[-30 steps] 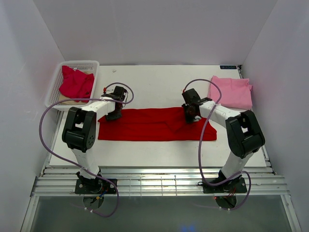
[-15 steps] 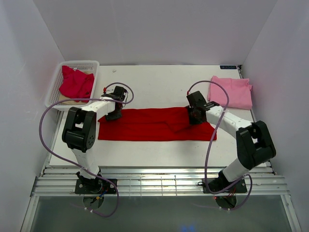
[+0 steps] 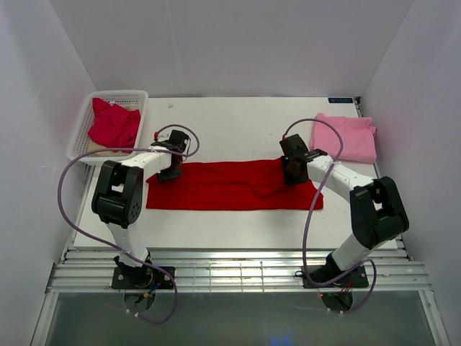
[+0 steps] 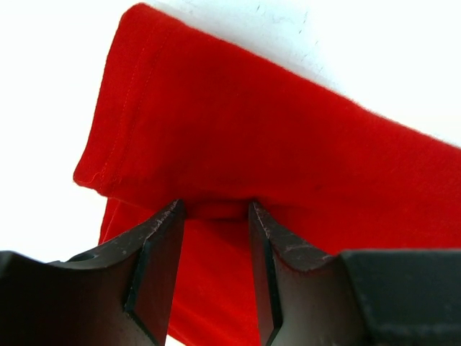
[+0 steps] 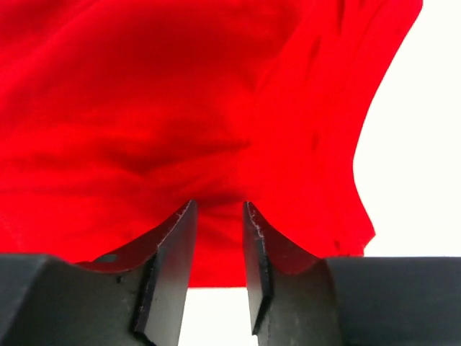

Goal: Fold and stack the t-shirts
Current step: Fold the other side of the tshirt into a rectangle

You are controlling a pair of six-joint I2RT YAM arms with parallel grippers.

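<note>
The bright red t-shirt [image 3: 216,186] lies as a long folded strip across the middle of the table. My left gripper [image 3: 171,167] is at its far left corner, its jaws nearly shut, pinching a ridge of the red cloth [image 4: 216,144] between them [image 4: 216,205]. My right gripper [image 3: 294,169] is at the strip's far edge on the right, its jaws likewise narrow on bunched red cloth [image 5: 180,108] between them [image 5: 218,205]. The light pink t-shirt [image 3: 346,137] lies folded at the back right. The crimson-red t-shirt [image 3: 114,124] lies crumpled in the basket.
The white mesh basket [image 3: 119,94] stands at the back left by the wall. White walls close in the table on three sides. Purple cables loop off both arms above the cloth.
My right gripper has shifted a little to the right and farther back along the shirt's far edge. My left gripper has stayed in place.
</note>
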